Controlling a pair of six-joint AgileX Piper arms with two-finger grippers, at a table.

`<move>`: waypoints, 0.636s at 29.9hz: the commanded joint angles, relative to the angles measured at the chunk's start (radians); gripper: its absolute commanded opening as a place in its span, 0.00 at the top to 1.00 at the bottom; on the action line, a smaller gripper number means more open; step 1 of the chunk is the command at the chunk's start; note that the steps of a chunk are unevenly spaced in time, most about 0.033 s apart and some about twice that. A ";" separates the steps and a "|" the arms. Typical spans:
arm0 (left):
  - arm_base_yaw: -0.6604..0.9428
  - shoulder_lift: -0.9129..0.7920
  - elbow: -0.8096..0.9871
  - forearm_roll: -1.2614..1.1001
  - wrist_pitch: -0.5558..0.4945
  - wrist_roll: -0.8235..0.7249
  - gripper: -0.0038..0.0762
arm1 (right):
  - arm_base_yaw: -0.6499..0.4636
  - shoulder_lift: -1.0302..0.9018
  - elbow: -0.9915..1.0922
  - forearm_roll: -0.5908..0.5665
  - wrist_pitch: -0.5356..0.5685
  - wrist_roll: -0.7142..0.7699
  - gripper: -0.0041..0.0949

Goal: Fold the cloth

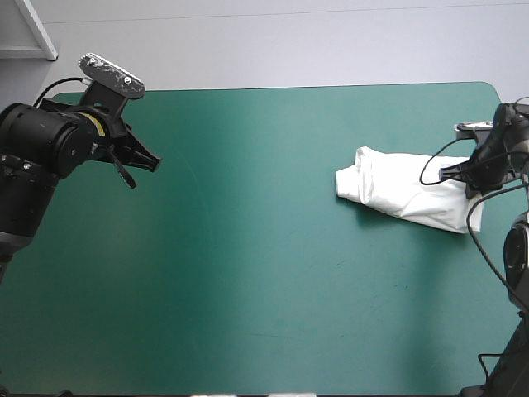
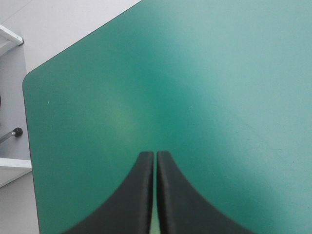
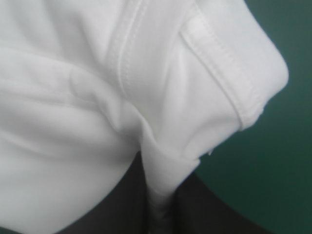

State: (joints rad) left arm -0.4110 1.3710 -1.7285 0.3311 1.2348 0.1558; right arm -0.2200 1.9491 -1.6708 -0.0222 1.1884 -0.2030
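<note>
The white T-shirt lies as a folded bundle at the table's right side, stretching toward the right edge. My right gripper is at the bundle's right end, shut on the T-shirt. In the right wrist view a pinch of white T-shirt runs down between my right gripper, and a hemmed edge shows ahead of it. My left gripper hovers over the table's far left, shut on nothing. In the left wrist view my left gripper points at bare teal-green cover.
The teal-green table spreads wide between the two arms. Its rounded far corner shows in the left wrist view, with pale floor beyond it.
</note>
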 commanded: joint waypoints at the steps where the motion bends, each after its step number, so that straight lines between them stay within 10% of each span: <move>1: -0.002 -0.028 -0.025 0.016 -0.058 0.002 0.93 | -0.049 -0.065 -0.009 -0.016 -0.011 -0.007 0.95; 5: -0.002 -0.028 -0.025 0.019 -0.063 0.002 0.93 | -0.059 -0.073 -0.013 -0.019 -0.013 -0.016 0.83; 13: -0.002 -0.040 -0.025 0.031 -0.082 -0.024 0.93 | -0.057 -0.178 -0.063 0.009 -0.008 0.065 0.15; 16: -0.002 -0.060 -0.025 0.034 -0.082 -0.049 0.93 | -0.053 -0.257 -0.078 0.136 -0.008 0.053 0.17; 19: -0.002 -0.097 -0.025 0.066 -0.084 -0.079 0.93 | -0.053 -0.343 -0.094 0.372 -0.008 -0.019 0.43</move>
State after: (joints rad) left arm -0.4110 1.3401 -1.7275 0.3466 1.2070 0.1147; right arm -0.2711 1.7350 -1.7196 0.1550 1.1919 -0.1657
